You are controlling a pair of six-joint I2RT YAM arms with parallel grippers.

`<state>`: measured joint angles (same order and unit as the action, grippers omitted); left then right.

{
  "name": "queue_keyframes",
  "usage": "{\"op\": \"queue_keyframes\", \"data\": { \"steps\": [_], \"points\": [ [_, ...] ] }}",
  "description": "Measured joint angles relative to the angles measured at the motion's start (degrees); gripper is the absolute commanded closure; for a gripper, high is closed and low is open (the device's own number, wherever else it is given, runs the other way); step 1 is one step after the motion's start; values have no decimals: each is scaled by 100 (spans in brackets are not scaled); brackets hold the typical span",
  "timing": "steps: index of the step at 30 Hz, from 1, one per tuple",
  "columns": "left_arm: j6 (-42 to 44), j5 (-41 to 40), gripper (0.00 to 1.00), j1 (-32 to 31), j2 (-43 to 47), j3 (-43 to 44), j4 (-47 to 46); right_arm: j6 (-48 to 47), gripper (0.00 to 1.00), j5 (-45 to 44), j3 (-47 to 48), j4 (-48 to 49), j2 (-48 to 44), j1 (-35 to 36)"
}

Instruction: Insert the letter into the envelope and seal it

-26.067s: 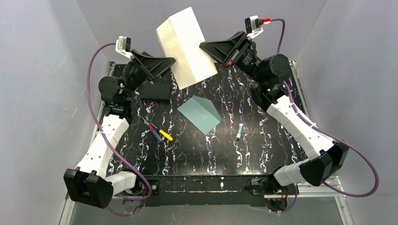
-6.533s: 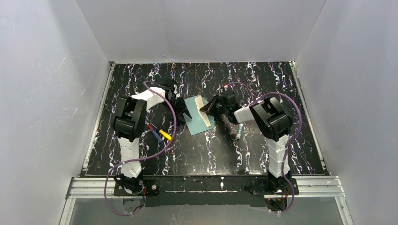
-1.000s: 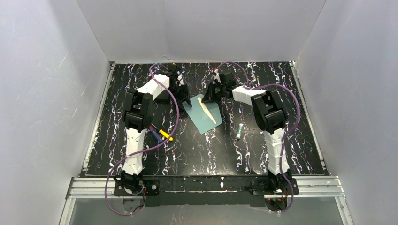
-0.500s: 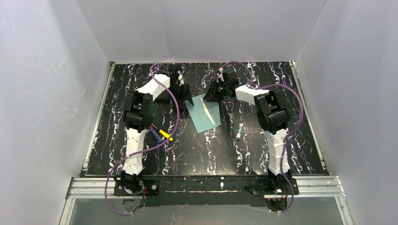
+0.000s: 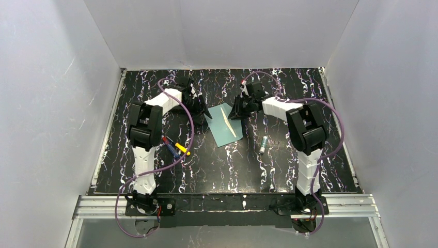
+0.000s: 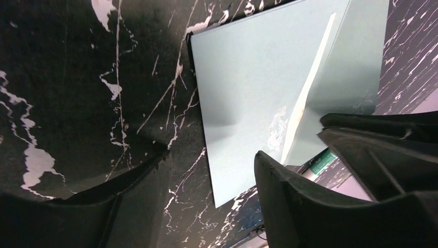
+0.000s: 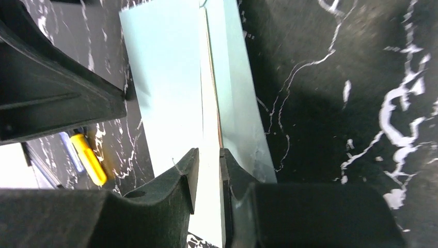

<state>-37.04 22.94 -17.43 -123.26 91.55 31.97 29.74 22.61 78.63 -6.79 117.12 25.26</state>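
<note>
The teal envelope [image 5: 219, 130] lies flat at the table's middle. A thin cream strip of the letter [image 5: 228, 122] shows along the fold between its two teal panels; the rest of the letter is hidden. My left gripper [image 5: 201, 109] is about half open and low at the envelope's left edge [image 6: 243, 77], its jaws [image 6: 212, 155] empty. My right gripper [image 5: 237, 110] is at the envelope's back right. In the right wrist view its jaws [image 7: 208, 152] stand a narrow gap apart over the cream strip [image 7: 209, 119], clamping nothing that I can see.
Red-blue and yellow screwdrivers [image 5: 174, 146] lie left of the envelope, the yellow one also in the right wrist view [image 7: 89, 157]. A green-capped pen [image 5: 263, 144] lies to the right. A black box [image 5: 174, 105] sits behind the left arm. White walls enclose the table.
The right gripper has shifted slightly right and nearer along the envelope's back edge. The left arm's elbow has swung left. The cream strip has stayed thin.
</note>
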Motion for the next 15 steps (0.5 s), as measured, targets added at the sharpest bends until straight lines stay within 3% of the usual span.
{"op": "queue_keyframes", "data": {
  "steps": [7, 15],
  "points": [
    [-293, 52, 53, -96, 70, -232, -122, -149, 75, -306, -59, -188, 2, 216],
    [-662, 203, 56, -219, 46, -308, -162, -122, 81, -295, -42, -173, 157, 212]
  ]
}}
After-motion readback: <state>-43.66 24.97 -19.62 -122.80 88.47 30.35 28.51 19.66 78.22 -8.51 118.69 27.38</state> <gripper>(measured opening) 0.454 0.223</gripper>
